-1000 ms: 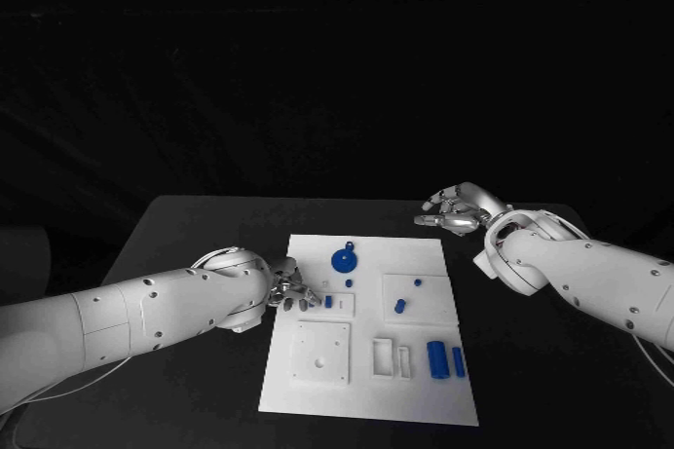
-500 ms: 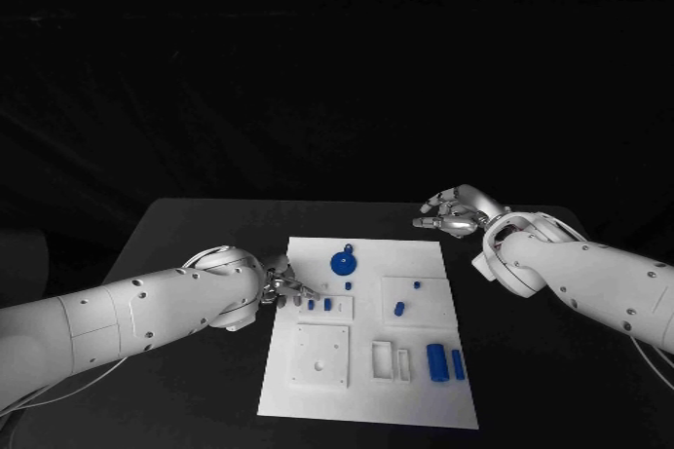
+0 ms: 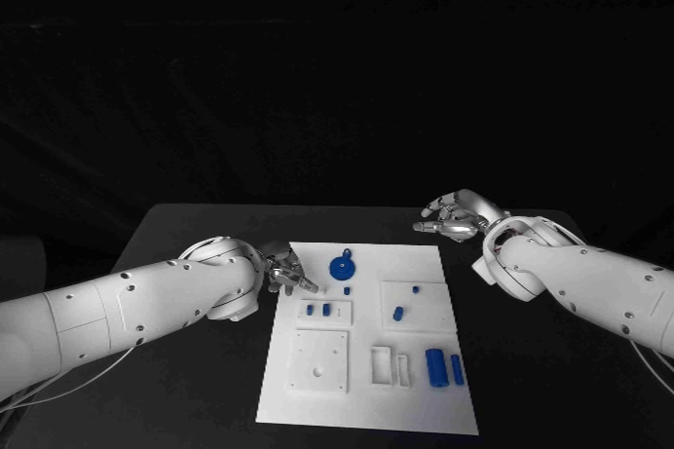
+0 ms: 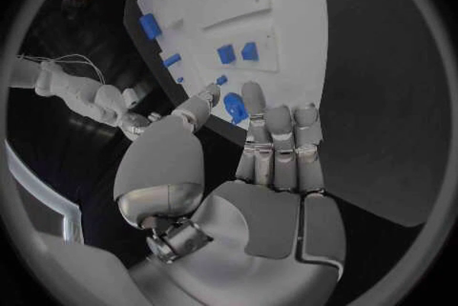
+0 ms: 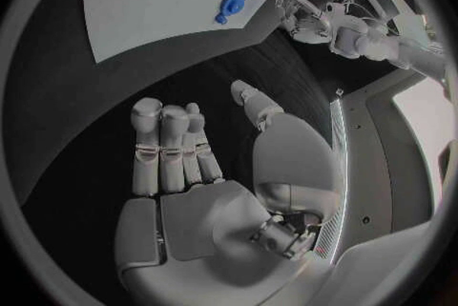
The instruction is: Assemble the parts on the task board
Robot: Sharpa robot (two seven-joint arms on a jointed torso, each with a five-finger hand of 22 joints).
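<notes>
Since a second ago the left hand (image 3: 285, 276) has slid up along the task board's left edge, from beside the two small blue blocks toward the far end, and the right hand (image 3: 452, 215) has hardly moved.

Biggest thing first: the task board (image 3: 368, 410) is a long white plate in the middle of the black table (image 3: 183, 225), with its long side running from 12 o'clock down to 6 o'clock. The left hand sits at the board's 9 o'clock edge, up near the far end. It holds nothing, and its fingers are a bit apart. The right hand floats off the board's far right corner, at about 1 o'clock, also holding nothing, with fingers loosely curled and apart.

Next comes the round blue part (image 3: 342, 266) with a little tab on top. It lies on the board just at 3 o'clock from the left hand, very near the fingertips. The left hand is much nearer to it than the right hand, so I think the left hand should take it.

Smaller parts: two blue bars (image 3: 444, 367) stand side by side near the board's 5 o'clock corner, both pointing 12 to 6. Two small blue blocks (image 3: 318, 310) sit just below the round part.
</notes>
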